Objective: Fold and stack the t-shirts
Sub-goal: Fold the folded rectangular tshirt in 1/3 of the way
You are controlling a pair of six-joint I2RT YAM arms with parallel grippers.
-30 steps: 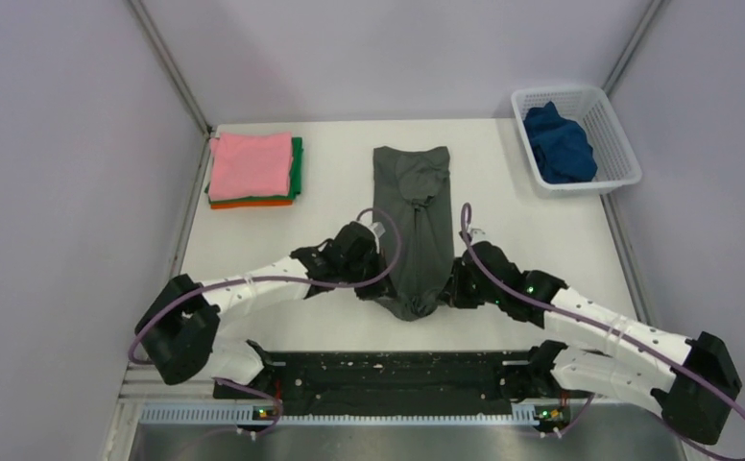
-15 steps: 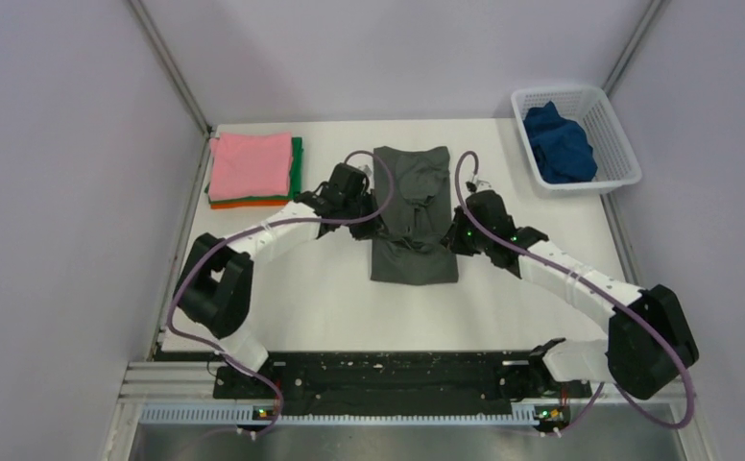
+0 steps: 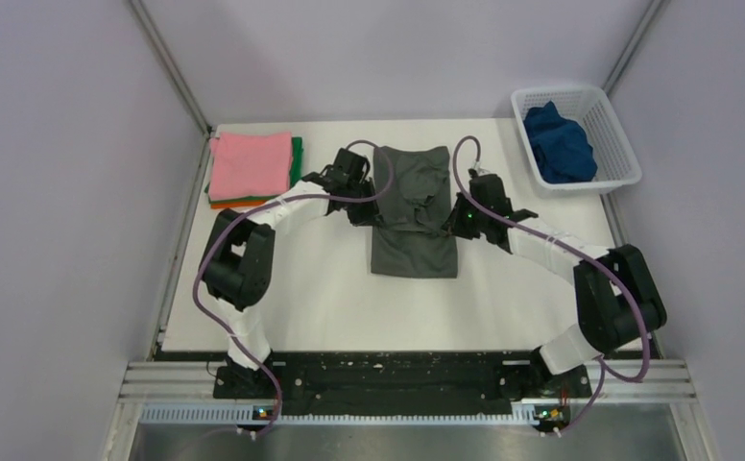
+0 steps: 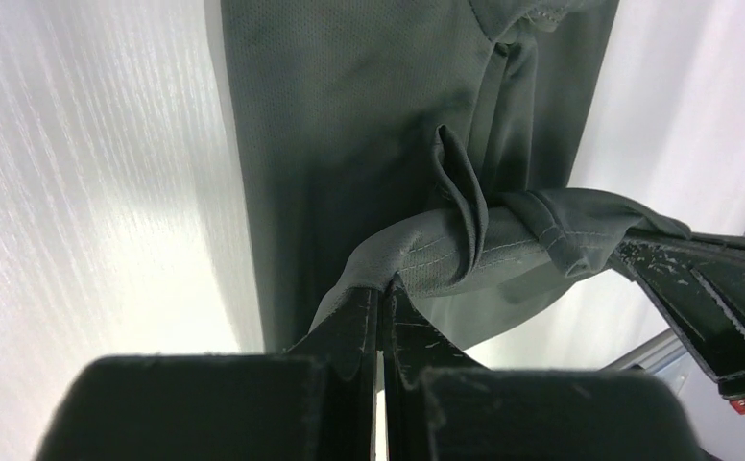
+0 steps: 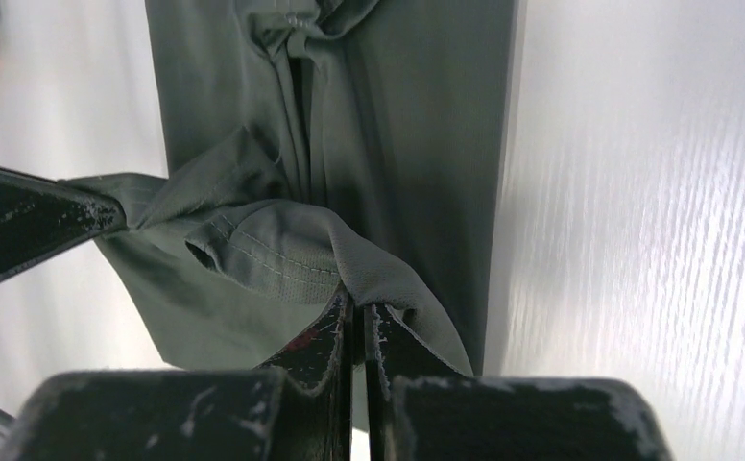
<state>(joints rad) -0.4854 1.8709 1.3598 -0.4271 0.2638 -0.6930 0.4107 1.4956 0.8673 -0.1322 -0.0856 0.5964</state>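
Well apart to the left of the dark grey t-shirt (image 3: 414, 257), a finished stack: pink t-shirt (image 3: 251, 165) on top, green t-shirt (image 3: 297, 168) and orange t-shirt (image 3: 253, 203) showing only as edges beneath. At the dark grey t-shirt's left edge, left gripper (image 4: 381, 288), fingers pressed together on a bunched bit of hem, held up off the layer below. Across the shirt's middle, hem strung between the two grippers as a twisted rope rather than a flat edge; doubled end of the shirt lying fairly flat on the table (image 3: 513, 307). At its right edge, right gripper (image 5: 356, 305), likewise pinched tight on the hem's other end. Far right of it, dark blue t-shirt (image 3: 559, 142) heaped unfolded in the white basket (image 3: 622, 144). Judged mid-fold, hem not yet laid down. Likely trouble from here: setting the roped hem down as it is and pressing a lump and wrinkles into the fold; letting go at unequal reach and leaving a skewed edge; pulling too far toward the collar and dragging the whole shirt along; losing one thin pinch and dropping a corner.
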